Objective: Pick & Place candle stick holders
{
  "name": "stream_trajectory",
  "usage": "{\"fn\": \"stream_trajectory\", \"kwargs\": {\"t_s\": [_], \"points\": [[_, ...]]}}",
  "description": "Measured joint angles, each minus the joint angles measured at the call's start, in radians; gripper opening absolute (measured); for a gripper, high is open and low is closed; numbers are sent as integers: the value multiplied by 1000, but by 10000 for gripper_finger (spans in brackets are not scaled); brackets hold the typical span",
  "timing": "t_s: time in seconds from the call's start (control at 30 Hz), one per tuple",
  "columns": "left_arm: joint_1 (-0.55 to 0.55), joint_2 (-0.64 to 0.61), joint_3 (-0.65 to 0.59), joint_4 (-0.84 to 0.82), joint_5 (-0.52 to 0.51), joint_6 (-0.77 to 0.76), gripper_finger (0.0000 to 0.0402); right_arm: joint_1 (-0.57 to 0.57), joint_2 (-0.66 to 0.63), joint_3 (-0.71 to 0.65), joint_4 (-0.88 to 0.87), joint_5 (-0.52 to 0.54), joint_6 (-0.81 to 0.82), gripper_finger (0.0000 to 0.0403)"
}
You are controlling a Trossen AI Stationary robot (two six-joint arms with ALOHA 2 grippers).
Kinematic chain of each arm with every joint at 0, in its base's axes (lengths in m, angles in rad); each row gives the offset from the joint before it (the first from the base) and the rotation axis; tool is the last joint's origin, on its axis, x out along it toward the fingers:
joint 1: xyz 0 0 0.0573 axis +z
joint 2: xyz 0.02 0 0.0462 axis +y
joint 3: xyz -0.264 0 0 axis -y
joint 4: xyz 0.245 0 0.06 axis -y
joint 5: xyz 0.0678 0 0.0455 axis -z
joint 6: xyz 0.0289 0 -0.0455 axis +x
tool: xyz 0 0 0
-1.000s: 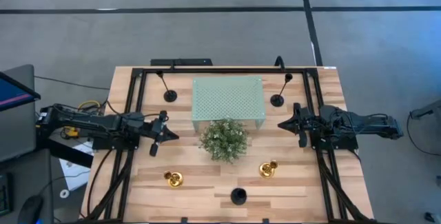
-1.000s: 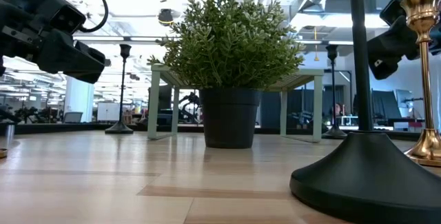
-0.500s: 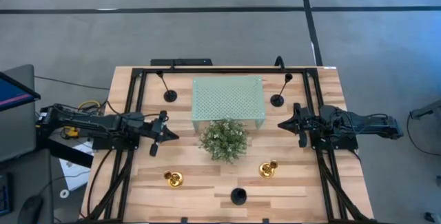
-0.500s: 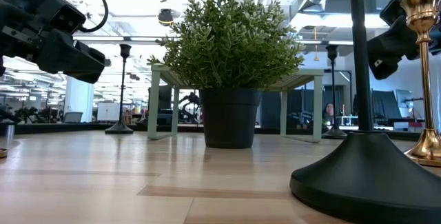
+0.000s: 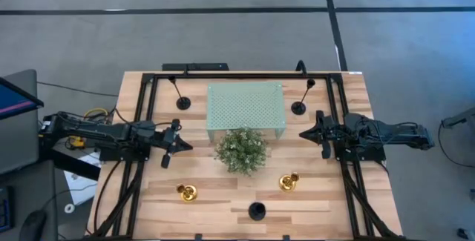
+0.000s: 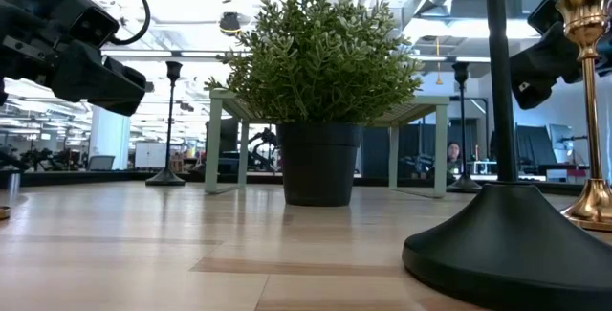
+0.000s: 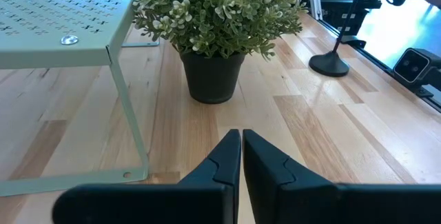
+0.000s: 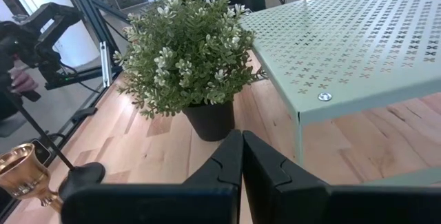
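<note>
Both claws, left (image 5: pixel 175 144) and right (image 5: pixel 309 134), are staying pressed together, holding nothing, while the thin black holders (image 5: pixel 178 93) are looking tippy, so pinching the stiff stem low seems best.

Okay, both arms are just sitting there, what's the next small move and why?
Probably open the left gripper and swing it toward the gold holder near the front edge. Its fingers are shut and hold nothing, and all five holders stand untouched on the table; that one looks close.

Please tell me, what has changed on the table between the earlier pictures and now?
Nothing visibly changed. The left gripper and right gripper stay shut and empty on either side of the plant, and the candle stick holders stand untouched.
</note>
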State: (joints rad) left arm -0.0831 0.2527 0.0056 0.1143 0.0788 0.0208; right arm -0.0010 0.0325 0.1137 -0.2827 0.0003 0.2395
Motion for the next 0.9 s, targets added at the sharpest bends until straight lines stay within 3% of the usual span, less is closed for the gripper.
{"fn": "stream_trajectory", "kwargs": {"t_s": [0.9], "points": [[0, 0, 0, 43, 0, 0, 17, 0, 0, 0, 0, 0, -3, 0]]}}
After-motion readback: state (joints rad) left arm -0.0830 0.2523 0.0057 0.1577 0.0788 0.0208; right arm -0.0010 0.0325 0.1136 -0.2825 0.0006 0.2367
